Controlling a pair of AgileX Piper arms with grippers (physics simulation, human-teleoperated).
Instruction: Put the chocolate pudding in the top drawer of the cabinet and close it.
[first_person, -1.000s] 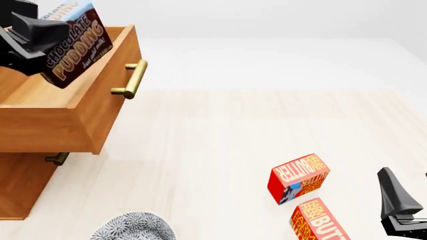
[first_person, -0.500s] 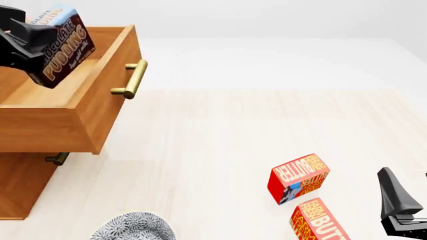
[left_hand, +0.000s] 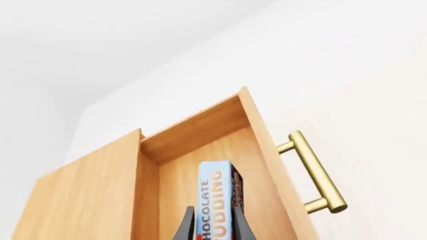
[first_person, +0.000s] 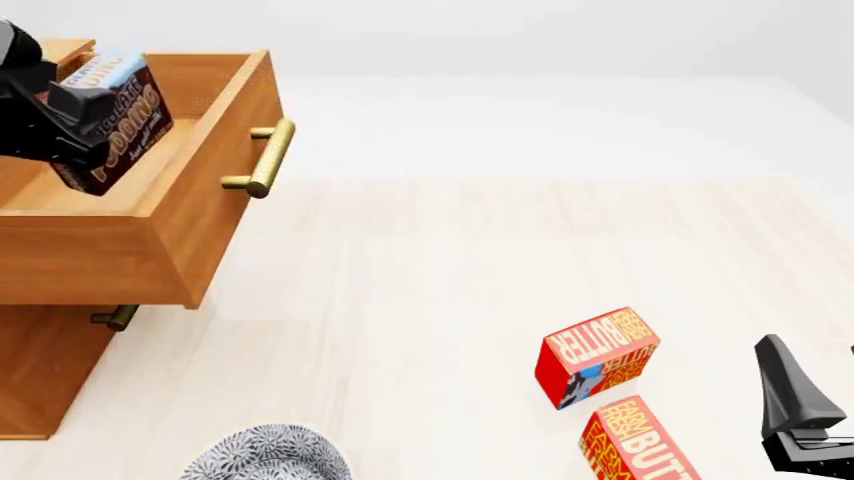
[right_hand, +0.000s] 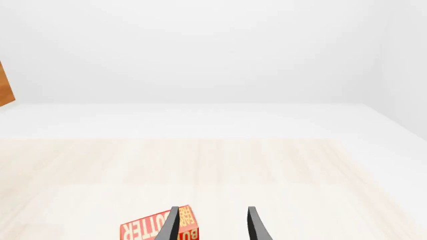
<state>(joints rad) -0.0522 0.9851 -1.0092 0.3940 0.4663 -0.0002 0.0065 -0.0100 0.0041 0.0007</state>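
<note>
My left gripper (first_person: 78, 125) is shut on the chocolate pudding (first_person: 118, 120), a box with a light-blue top and dark brown lettered face, held tilted inside the open top drawer (first_person: 200, 215) of the cabinet (first_person: 40, 370). In the left wrist view the chocolate pudding (left_hand: 217, 200) stands edge-on between my fingers (left_hand: 185, 227), over the drawer floor (left_hand: 193, 165), with the brass handle (left_hand: 313, 172) beside it. My right gripper (right_hand: 211, 225) is open and empty, low at the near right of the table (first_person: 794, 400).
Two red-orange BUTTER boxes (first_person: 597, 356) (first_person: 638, 442) lie at the near right; one also shows in the right wrist view (right_hand: 150, 229). A grey patterned bowl (first_person: 267, 455) sits at the front edge. A lower drawer handle (first_person: 114, 318) sticks out under the open drawer.
My left gripper has carried the chocolate pudding down and to the left, from above the drawer's rim into the open top drawer. The right arm has not moved.
</note>
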